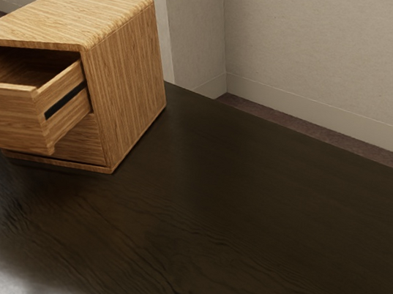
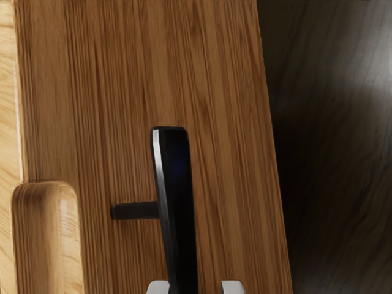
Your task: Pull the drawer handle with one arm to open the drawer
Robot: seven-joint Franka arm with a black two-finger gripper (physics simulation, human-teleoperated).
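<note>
Exterior view: light bamboo cabinet [image 1: 118, 76] on dark wooden table [image 1: 242, 235], wooden top drawer [image 1: 16, 116] partly out. Wrist view: gripper [image 2: 195, 288] at black bar handle [image 2: 174, 208]; can't tell if it's clamped. Risks: a loose hold slips off, an off-axis pull jams the drawer.

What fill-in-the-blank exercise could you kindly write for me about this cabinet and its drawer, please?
1. The drawer of the wooden cabinet stands ____, not shut.
2. The bar handle on the drawer front is ____ in colour.
3. The wooden cabinet stands on the dark table toward the exterior view's ____ side.
Missing words: open; black; left.
</note>
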